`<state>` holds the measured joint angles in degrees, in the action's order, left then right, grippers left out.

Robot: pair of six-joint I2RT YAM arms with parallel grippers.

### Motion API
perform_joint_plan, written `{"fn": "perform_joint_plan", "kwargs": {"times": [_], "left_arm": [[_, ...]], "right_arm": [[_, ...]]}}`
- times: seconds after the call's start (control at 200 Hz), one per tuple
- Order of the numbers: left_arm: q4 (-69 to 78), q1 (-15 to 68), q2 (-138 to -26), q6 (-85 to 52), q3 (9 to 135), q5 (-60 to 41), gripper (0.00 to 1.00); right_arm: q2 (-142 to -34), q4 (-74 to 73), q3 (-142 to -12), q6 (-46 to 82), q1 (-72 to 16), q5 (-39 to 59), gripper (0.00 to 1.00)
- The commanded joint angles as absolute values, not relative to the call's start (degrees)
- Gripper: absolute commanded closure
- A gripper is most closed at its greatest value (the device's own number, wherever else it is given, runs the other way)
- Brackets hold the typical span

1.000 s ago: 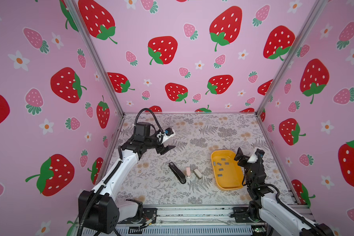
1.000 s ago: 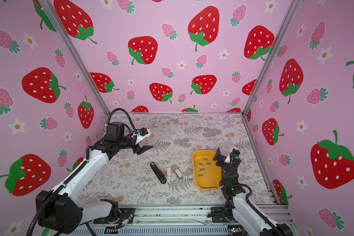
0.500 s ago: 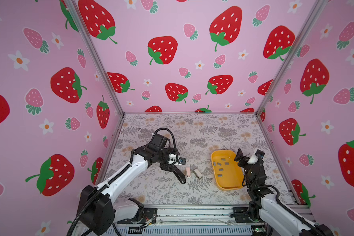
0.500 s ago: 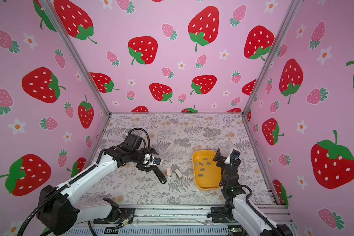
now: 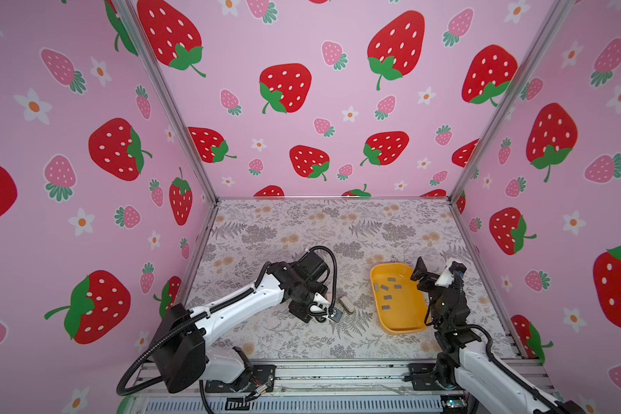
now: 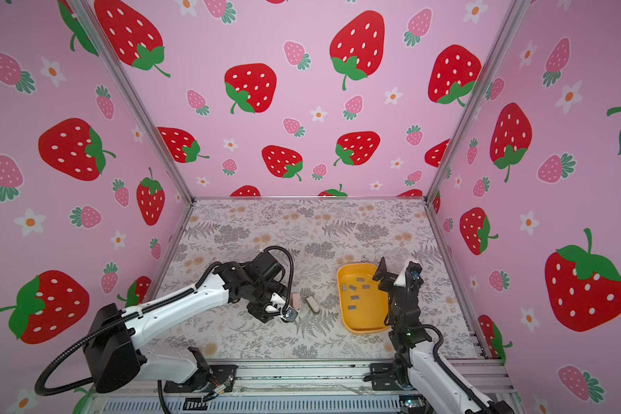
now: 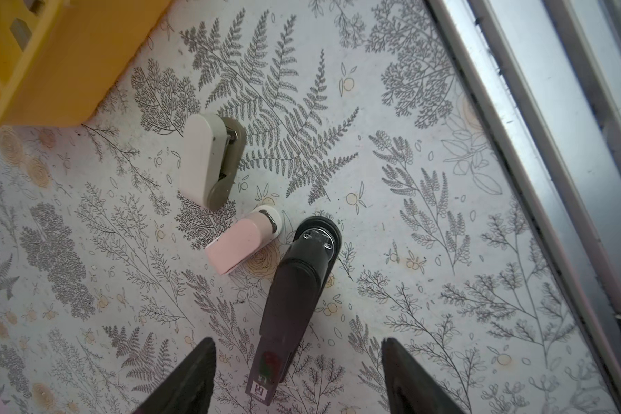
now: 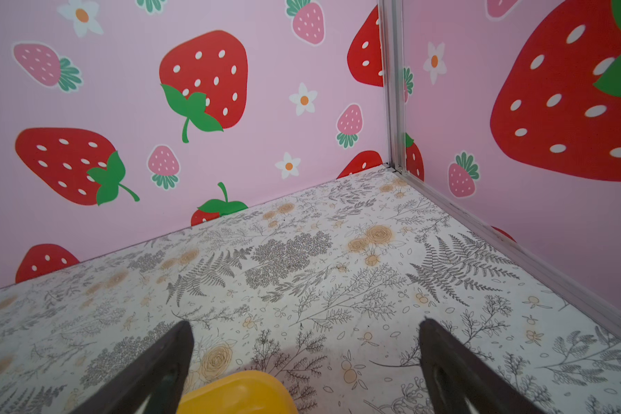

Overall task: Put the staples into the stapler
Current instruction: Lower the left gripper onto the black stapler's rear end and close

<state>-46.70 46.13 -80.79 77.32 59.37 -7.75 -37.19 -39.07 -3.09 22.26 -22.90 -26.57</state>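
**Top views (pair):** one stereo head, high at the front edge above the arm bases. It faces down and toward the back wall, distant and wide. Both hold the whole table (image 5: 284, 222), the yellow tray (image 5: 404, 317) and both arms, with framing offset slightly sideways.

**Left wrist view:** close above the table, facing steeply down past the left gripper (image 7: 296, 342) onto the black stapler (image 7: 294, 286). It shares the grey-white stapler (image 7: 208, 157) and a tray corner with both top views.

**Right wrist view:** low beside the tray, at a shallow angle past the right gripper (image 8: 304, 322) toward the back right corner post (image 8: 391, 89).

Pink strawberry-printed walls (image 5: 319, 107) are standing on three sides, and a fern-patterned floor (image 5: 302, 222) is lying beneath, evenly lit.
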Motion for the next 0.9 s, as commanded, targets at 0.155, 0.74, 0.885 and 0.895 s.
{"fn": "perform_joint_plan", "kwargs": {"times": [0.155,0.74,0.885,0.895], "left_arm": [[-42.1,47.4,-82.6,76.0,59.9,-5.0,0.24],[-44.3,49.4,-91.4,76.1,61.0,-2.5,0.40],[-45.0,49.7,-93.2,76.1,61.4,-1.9,0.46],[-45.0,49.7,-93.2,76.0,61.4,-1.9,0.46]], "right_arm": [[-31.9,-37.4,-0.4,22.8,-23.1,-28.1,0.01],[-31.7,-36.9,-0.5,22.9,-23.1,-27.4,0.01],[-31.5,-36.7,-0.4,22.9,-23.2,-27.3,0.01],[-31.5,-36.7,-0.4,22.9,-23.1,-27.3,0.01]]}}
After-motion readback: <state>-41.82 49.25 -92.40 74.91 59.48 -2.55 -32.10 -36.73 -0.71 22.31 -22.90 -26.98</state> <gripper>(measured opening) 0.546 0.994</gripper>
